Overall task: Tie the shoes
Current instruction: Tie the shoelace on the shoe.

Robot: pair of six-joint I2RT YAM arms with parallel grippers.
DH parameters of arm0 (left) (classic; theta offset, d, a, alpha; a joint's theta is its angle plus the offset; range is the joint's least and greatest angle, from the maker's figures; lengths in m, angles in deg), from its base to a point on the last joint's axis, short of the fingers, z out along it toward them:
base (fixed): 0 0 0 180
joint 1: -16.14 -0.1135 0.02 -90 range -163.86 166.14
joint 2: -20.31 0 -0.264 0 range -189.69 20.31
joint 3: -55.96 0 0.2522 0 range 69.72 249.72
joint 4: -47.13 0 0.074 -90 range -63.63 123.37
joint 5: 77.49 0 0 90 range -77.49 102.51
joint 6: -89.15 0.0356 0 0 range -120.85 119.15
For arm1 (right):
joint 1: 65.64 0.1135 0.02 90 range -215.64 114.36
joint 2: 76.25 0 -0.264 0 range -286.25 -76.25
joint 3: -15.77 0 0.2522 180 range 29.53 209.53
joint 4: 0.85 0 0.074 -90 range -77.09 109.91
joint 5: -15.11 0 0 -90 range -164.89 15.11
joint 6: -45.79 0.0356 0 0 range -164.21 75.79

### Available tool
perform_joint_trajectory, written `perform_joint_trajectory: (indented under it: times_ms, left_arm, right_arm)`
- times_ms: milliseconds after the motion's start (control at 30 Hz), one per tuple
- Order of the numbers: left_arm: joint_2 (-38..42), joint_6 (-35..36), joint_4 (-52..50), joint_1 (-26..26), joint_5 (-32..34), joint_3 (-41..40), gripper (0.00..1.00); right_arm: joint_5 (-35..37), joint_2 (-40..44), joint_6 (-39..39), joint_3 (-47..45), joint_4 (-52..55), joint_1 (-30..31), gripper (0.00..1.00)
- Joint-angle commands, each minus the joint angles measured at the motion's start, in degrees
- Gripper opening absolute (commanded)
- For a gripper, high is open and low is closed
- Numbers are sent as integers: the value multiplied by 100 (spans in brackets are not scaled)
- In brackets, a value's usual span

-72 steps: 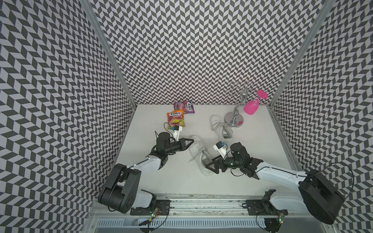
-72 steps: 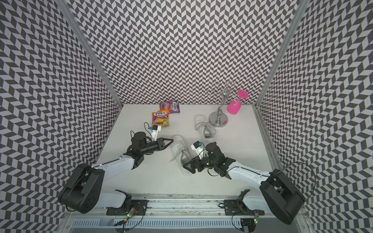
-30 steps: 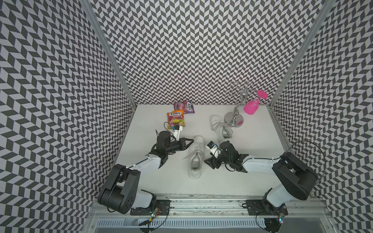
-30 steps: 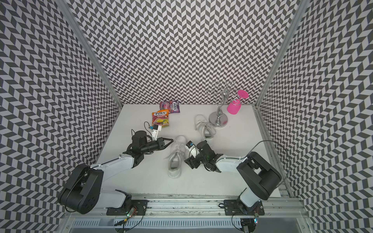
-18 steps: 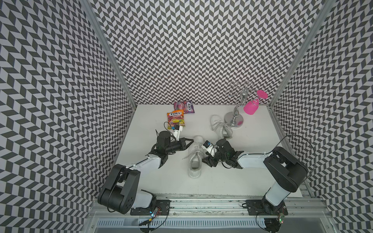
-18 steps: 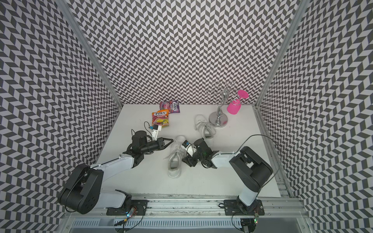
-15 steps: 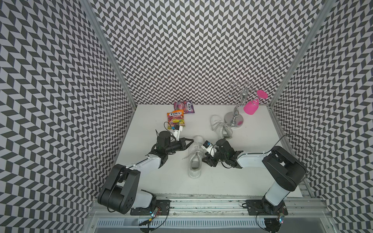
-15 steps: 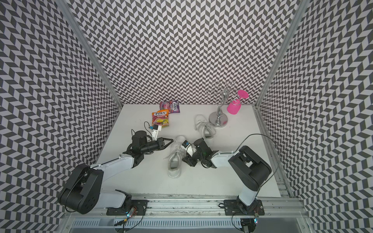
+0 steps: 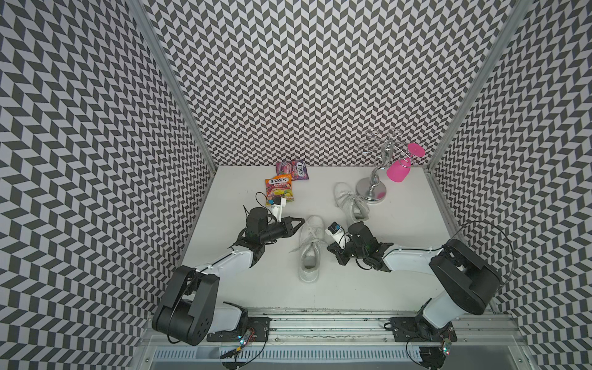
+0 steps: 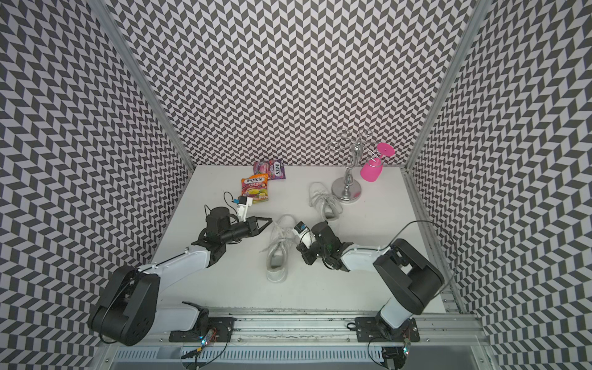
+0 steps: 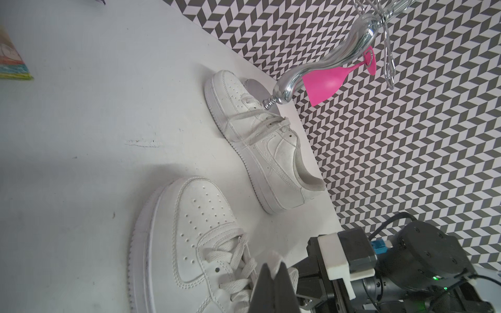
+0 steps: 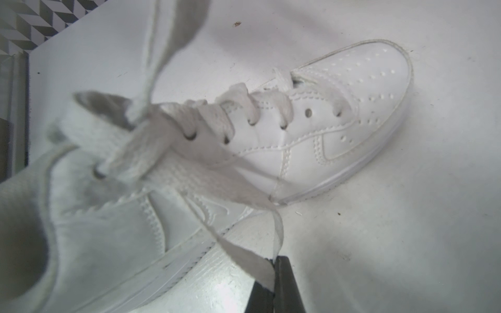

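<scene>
**Count: 2 arms, 2 shoes, 1 rack, 2 candy bags, 1 glass**

Table (image 9: 400, 288): one. Near shoe (image 9: 310, 248) mid-table, between the grippers; far shoe (image 9: 350, 203) touching the rack base. Chrome rack (image 9: 373, 189): one, back right, one pink glass (image 9: 397, 171) hanging on it. Candy bags: orange bag (image 9: 278, 189), purple bag (image 9: 292, 171). Right gripper (image 12: 273, 273) pinched on near shoe's lace (image 12: 244, 254). Left gripper (image 11: 273, 284) jaws together, something white at the tips, can't confirm what.

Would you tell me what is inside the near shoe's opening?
In both top views the near shoe shows only its shadowed lining; nothing visible inside. The toe interior is covered.
</scene>
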Motion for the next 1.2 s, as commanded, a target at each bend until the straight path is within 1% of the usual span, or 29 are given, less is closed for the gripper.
perform_joint_trajectory:
  times_ms: [0, 67, 167, 267, 400, 567, 800, 1033, 1167]
  left_arm:
    - [169, 87, -136, -77, 184, 8, 0]
    - [210, 97, -175, -118, 235, -28, 0]
    - [267, 123, -245, -189, 312, -93, 0]
    - [288, 119, -261, -267, 335, -176, 0]
    - [296, 123, -261, -368, 355, -258, 0]
    - [308, 147, -288, -538, 367, -328, 0]
    - [301, 156, -274, -773, 362, -412, 0]
    - [248, 181, -283, -897, 318, -423, 0]
    - [222, 198, -275, -954, 283, -421, 0]
  right_arm:
    - [227, 218, 265, -72, 35, -34, 3]
    - [375, 287, 375, -56, 171, -34, 0]
    - [747, 429, 702, -52, 382, -50, 0]
    - [952, 528, 1050, -120, 454, -80, 0]
    - [1346, 444, 1398, -110, 697, -102, 0]
    - [2007, 446, 1768, -147, 935, -113, 0]
    - [2559, 506, 1910, -117, 1199, -113, 0]
    - [3129, 553, 2131, -104, 1397, -118, 0]
    - [3262, 608, 2150, -121, 1410, -114, 0]
